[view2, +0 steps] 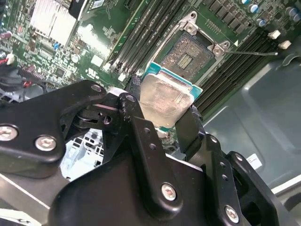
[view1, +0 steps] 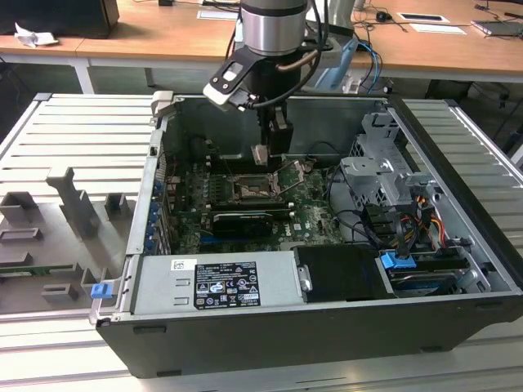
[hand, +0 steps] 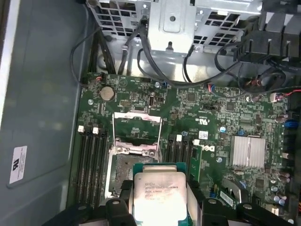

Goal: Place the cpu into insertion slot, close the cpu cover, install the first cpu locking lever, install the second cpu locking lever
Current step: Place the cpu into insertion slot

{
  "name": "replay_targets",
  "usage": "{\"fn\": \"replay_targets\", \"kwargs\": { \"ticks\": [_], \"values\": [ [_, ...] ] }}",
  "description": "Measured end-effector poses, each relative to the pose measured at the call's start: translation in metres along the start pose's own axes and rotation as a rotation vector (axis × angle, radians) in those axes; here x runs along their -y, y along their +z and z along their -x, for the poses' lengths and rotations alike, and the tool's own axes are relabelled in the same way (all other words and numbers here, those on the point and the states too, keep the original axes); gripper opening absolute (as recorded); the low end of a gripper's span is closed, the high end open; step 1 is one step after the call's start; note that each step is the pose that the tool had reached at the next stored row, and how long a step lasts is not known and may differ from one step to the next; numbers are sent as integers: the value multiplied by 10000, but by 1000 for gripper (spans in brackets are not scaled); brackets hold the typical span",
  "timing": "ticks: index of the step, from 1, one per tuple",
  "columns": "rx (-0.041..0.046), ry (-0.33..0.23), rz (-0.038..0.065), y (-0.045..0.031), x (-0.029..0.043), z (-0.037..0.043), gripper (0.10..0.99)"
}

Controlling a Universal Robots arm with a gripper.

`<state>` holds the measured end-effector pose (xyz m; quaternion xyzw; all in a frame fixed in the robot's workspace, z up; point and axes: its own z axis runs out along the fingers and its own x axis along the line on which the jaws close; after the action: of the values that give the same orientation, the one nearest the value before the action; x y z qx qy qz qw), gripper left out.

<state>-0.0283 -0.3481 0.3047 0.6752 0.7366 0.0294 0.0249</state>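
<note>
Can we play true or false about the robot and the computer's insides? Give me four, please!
1. The gripper is holding the chip. True.
2. The chip is lying in the socket. False: the socket has nothing in it, and the chip is held in the air above the board.
3. The cover is shut over the socket. False: it is flipped open, away from the socket.
4. The computer case lies open, so the green board inside shows. True.

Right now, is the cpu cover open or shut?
Open: the cpu cover is swung back off the bare insertion slot; fingers hold the cpu.
</note>
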Motion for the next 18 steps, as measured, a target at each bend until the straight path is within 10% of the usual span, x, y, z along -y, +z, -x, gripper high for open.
{"fn": "replay_targets", "kwargs": {
  "ticks": [18],
  "values": [
    [107, 557, -6, 503, 160, -95, 537]
  ]
}}
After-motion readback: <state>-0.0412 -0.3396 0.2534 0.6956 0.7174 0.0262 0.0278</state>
